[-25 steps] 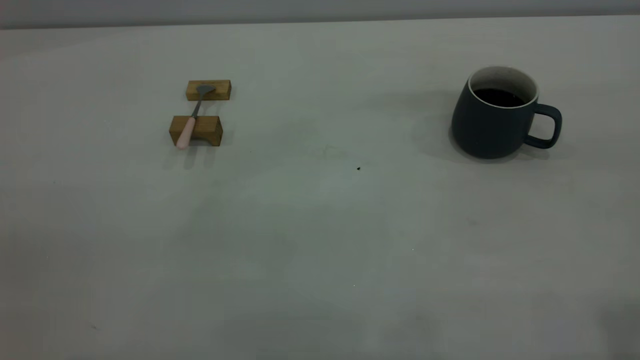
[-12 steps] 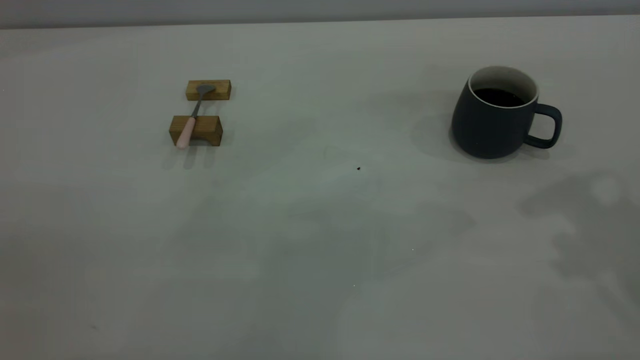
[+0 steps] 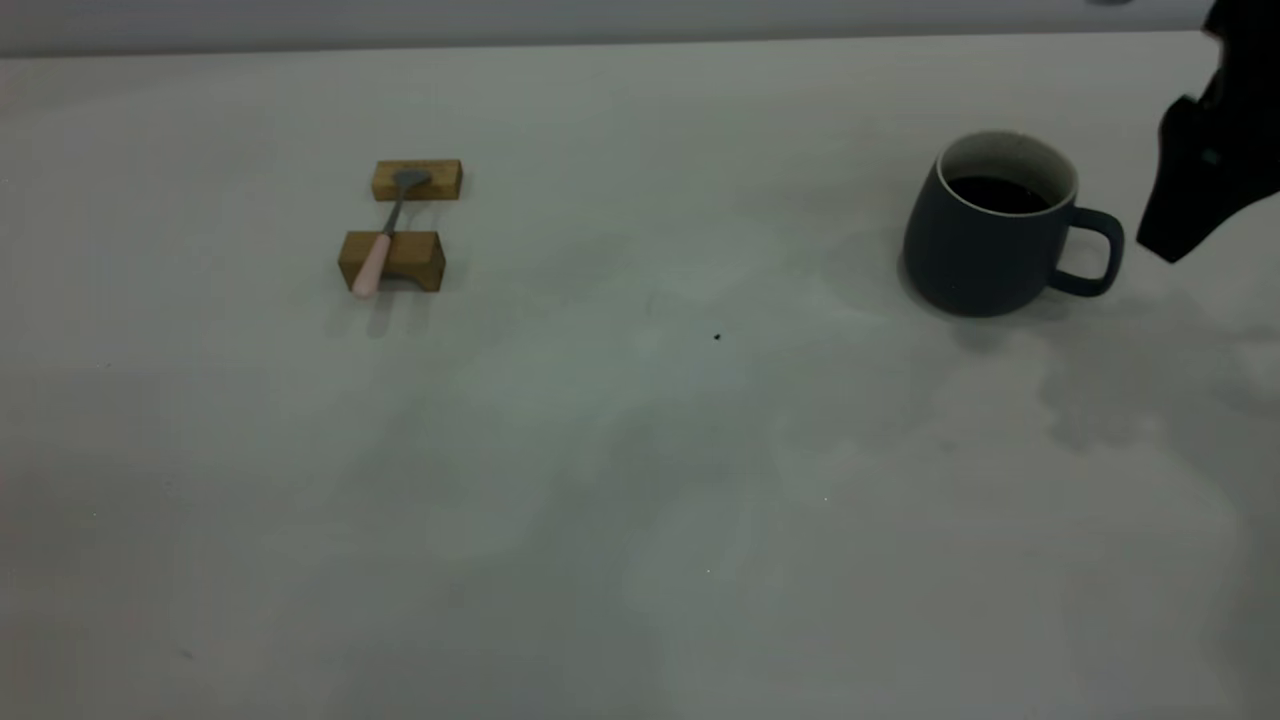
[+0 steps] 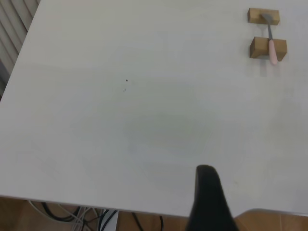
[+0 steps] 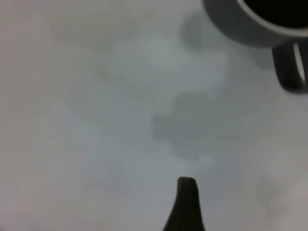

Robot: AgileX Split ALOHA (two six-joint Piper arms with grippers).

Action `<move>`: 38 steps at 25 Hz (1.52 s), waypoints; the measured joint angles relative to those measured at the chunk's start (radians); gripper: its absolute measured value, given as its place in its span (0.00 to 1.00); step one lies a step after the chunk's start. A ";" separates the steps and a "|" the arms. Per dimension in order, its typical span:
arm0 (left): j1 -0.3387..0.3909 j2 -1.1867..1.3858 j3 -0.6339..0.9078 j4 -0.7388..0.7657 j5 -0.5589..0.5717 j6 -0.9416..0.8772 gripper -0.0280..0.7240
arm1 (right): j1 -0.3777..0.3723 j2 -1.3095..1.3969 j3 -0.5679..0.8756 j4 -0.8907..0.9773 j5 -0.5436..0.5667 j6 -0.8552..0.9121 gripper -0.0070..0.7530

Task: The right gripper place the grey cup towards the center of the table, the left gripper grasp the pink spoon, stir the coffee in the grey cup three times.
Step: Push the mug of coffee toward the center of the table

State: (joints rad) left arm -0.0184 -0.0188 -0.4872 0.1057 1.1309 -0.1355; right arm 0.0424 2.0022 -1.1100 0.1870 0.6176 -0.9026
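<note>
table [image 3: 640, 480] bare mid — right tool [image 3: 1200, 170] cropped beside grey cup [image 3: 985, 240], spread unclear.

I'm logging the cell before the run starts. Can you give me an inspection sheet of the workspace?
Surface: table pale, faint smudges, one dark speck.
Job's things: grey cup upright at the right, holding coffee; pink spoon lying across two wooden blocks at the left.
Clutter: nothing seen.
Grippers: right gripper beside the cup's handle, apart; left gripper near the table edge.
Cables: cables below the table edge.
Surroundings: plain wall behind.
</note>
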 joint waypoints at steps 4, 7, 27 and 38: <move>0.000 0.000 0.000 0.000 0.000 0.000 0.81 | 0.000 0.083 -0.059 -0.011 -0.034 -0.042 0.95; 0.000 0.000 0.000 0.000 0.000 0.000 0.81 | 0.000 0.141 -0.108 -0.026 -0.051 -0.049 0.95; 0.000 0.000 0.000 0.000 0.000 0.000 0.81 | 0.020 0.337 -0.306 -0.077 -0.024 -0.052 0.58; 0.000 0.000 0.000 0.000 0.000 0.000 0.81 | 0.161 0.337 -0.306 -0.065 -0.021 -0.038 0.24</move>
State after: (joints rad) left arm -0.0184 -0.0188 -0.4872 0.1057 1.1309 -0.1355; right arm 0.2036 2.3394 -1.4165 0.1216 0.5963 -0.9405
